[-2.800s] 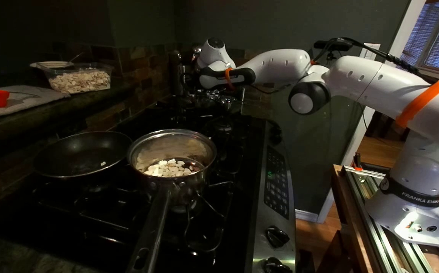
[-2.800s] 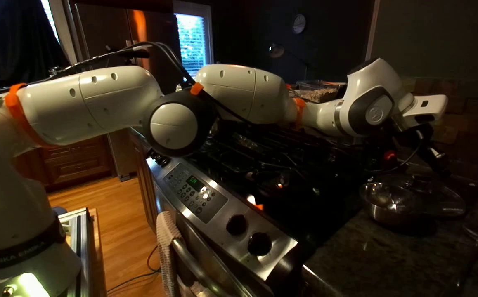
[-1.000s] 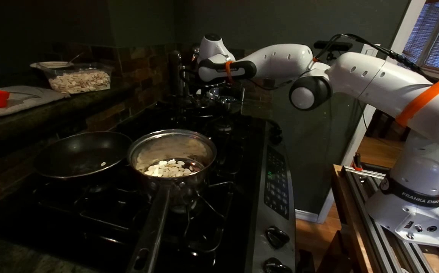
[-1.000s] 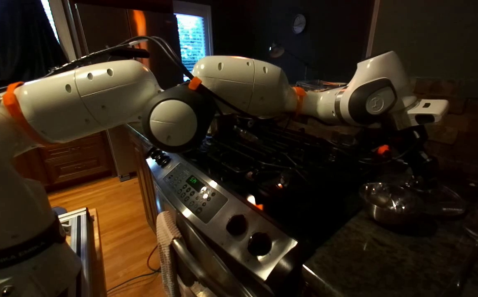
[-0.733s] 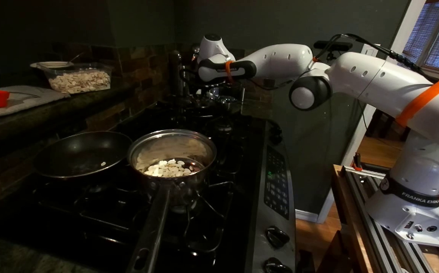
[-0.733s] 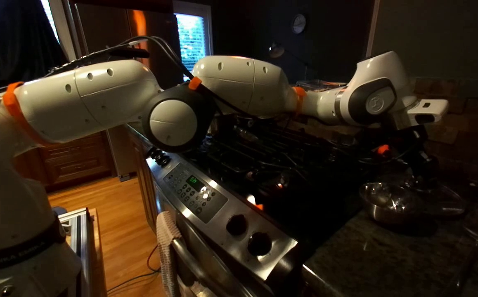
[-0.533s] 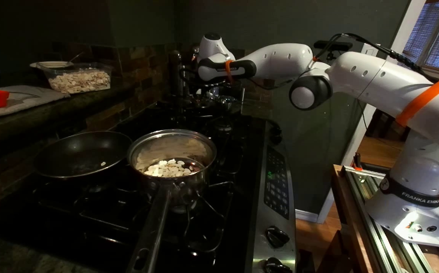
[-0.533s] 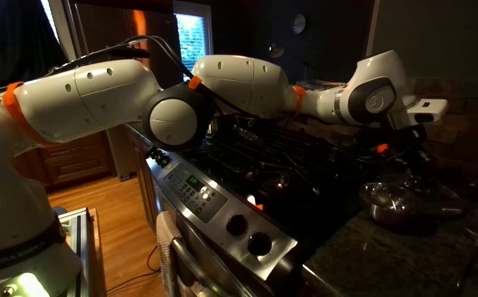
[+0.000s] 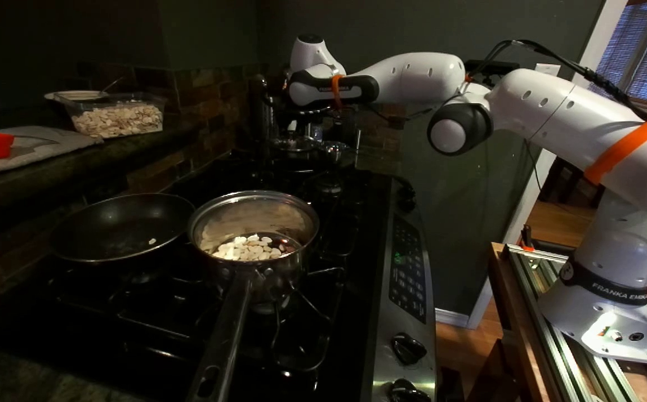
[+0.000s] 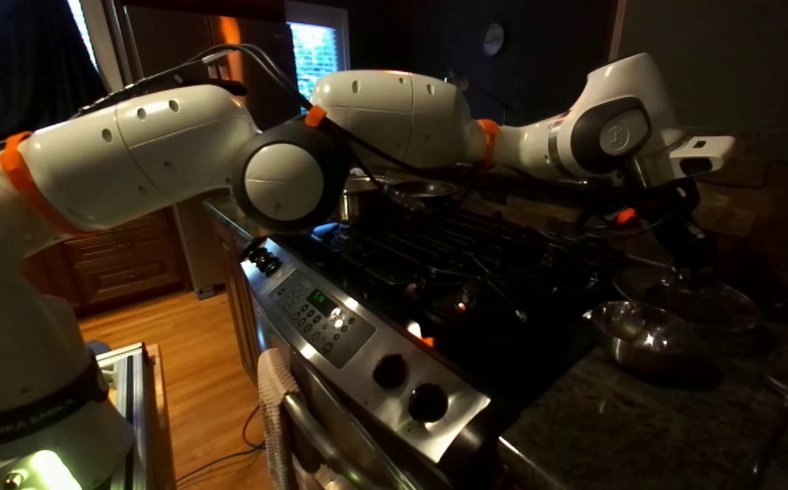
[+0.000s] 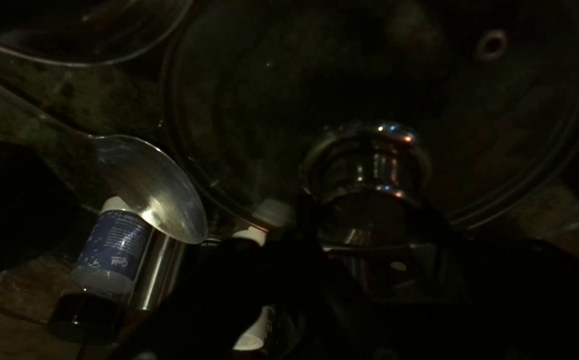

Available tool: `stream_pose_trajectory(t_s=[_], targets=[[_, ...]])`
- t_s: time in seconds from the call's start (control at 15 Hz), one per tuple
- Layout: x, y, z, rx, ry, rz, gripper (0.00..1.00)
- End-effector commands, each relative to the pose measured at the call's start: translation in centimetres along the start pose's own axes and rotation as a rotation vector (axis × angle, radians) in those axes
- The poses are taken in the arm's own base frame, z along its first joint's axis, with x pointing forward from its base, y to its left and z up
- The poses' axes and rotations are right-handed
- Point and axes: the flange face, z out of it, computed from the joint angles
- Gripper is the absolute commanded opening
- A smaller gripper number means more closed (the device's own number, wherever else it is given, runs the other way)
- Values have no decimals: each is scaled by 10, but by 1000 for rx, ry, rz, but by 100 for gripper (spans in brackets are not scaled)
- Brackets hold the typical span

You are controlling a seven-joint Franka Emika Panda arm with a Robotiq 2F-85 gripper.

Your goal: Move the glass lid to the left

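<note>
Dark grey-green wall (image 9: pixel 390 33), glossy black stovetop (image 9: pixel 357 324). Raised higher than in the earlier frame, with the white arm (image 10: pixel 387 116): see-through, round glass lid (image 10: pixel 690 303), in an exterior view at two o'clock from a shiny steel bowl (image 10: pixel 629 350). Clamped, in the black gripper (image 11: pixel 367 205), by its metal knob (image 11: pixel 364 162).
</note>
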Motion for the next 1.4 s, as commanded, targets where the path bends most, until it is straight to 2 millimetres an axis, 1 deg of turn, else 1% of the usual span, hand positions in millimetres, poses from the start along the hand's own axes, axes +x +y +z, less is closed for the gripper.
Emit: stream_pose_trajectory(t_s=[0.0, 0.2, 0.67, 0.73, 0.8, 1.0, 1.07, 1.2, 1.33], targets=[[6, -3, -19, -2, 2, 11, 23], [11, -10, -34, 12, 18, -5, 23], [15, -43, -81, 17, 70, -35, 23], [14, -50, -91, 18, 71, -52, 23], [9, -64, -98, 13, 73, -63, 23], [-3, -91, -123, 15, 29, -119, 23], [1, -85, -128, 18, 15, -144, 23], [-4, -93, -141, 28, -19, -195, 23], [-5, -91, -150, 33, -53, -244, 23]])
